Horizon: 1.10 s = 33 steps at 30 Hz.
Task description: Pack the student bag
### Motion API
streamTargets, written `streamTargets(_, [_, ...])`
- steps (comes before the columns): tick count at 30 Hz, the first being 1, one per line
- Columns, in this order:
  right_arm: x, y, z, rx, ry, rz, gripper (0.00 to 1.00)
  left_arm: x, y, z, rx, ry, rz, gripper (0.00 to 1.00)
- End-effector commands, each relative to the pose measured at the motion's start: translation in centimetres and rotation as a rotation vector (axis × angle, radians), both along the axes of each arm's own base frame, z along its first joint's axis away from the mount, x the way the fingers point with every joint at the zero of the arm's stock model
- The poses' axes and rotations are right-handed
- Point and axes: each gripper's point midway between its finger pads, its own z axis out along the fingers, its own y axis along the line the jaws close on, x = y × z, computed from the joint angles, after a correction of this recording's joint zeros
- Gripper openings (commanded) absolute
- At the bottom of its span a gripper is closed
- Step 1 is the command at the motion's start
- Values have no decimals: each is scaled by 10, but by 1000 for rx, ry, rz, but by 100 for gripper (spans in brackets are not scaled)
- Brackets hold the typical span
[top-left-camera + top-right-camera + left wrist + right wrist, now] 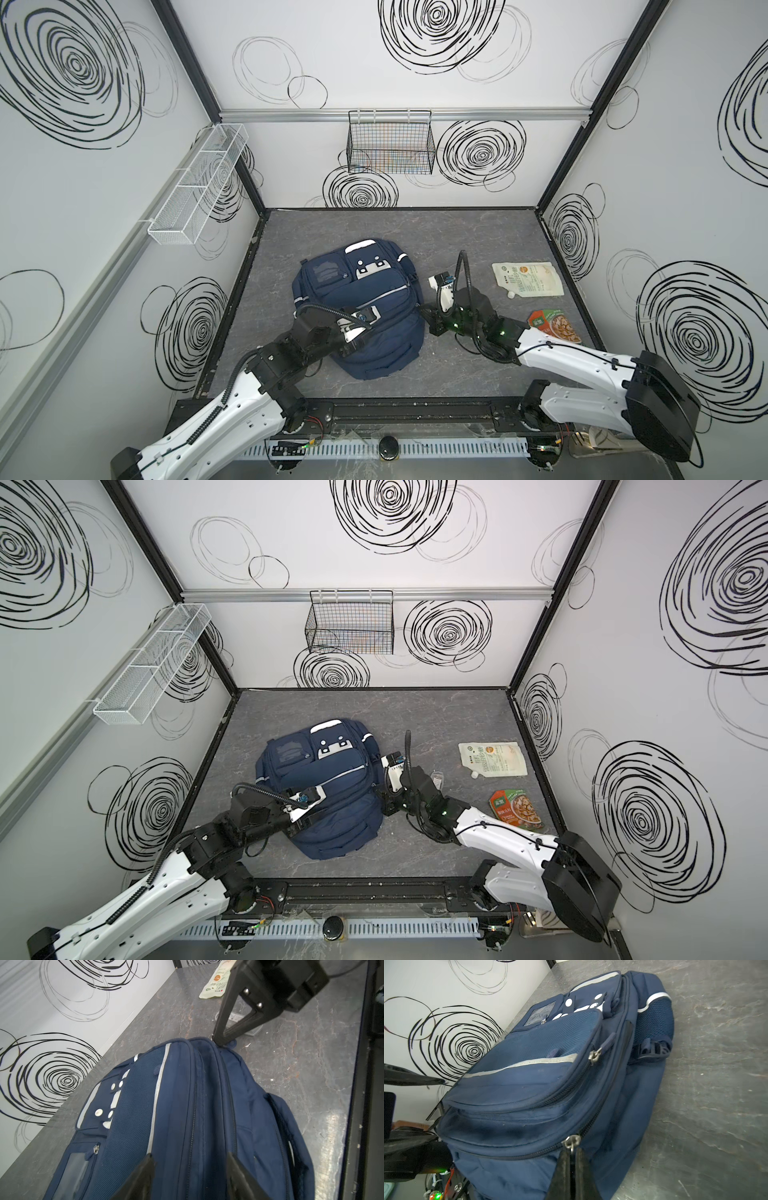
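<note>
Student bag [386,299]: zipped, seemingly unpacked. My right claw [572,1153] clenches zipper pull [571,1141]; white pouch [528,279] beyond it. My left claw [190,1159] released above bag.

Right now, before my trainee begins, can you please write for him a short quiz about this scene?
1. True or false: the right claw is shut on a zipper pull of the student bag.
2. How many food pouches lie on the table? A one, B two, C four.
3. Fill in: the jaws of the left claw, over the bag, stand ____.

Key: 1 true. 2 B: the white pouch and the orange pouch. 3 open.
</note>
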Motion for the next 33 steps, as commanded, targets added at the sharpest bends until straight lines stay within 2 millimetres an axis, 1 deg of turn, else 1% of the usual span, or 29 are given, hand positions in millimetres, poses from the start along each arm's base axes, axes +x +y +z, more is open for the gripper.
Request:
streamTargets(1, [-8, 24, 37, 122, -30, 21, 0, 0, -29, 34, -138, -2, -64, 54])
streamTargets(3, [-15, 33, 41, 144, -23, 36, 0, -4, -43, 32, -137, 19, -107, 48])
streamTargets(5, [-18, 37, 43, 156, -24, 43, 0, -4, -53, 28, -126, 27, -123, 43])
streamTargets(8, [-18, 40, 47, 162, -29, 41, 0, -5, -65, 21, -113, 46, -136, 41])
streamTargets(11, [-17, 40, 50, 165, -40, 40, 0, -7, -71, 12, -96, 63, -143, 41])
streamTargets(14, [-17, 40, 52, 160, -49, 41, 0, -6, -69, 2, -73, 63, -121, 39])
streamTargets(17, [-18, 37, 52, 152, -54, 43, 0, -1, -62, -6, -51, 51, -82, 30])
streamTargets(18, [-18, 37, 52, 149, -56, 42, 0, 0, -60, -8, -43, 46, -70, 28])
streamTargets(22, [-18, 32, 54, 145, -71, 35, 0, 5, -53, -16, -5, 33, -37, 29])
streamTargets(25, [-18, 31, 60, 156, -83, 31, 0, 2, -54, -24, 15, 55, -56, 31])
streamTargets(28, [-17, 31, 64, 163, -91, 30, 0, 1, -57, -33, 43, 84, -67, 29])
streamTargets(32, [-16, 32, 66, 162, -99, 31, 0, 3, -57, -39, 70, 99, -64, 25])
streamTargets(33, [-16, 32, 65, 160, -100, 31, 0, 4, -56, -39, 74, 97, -58, 26])
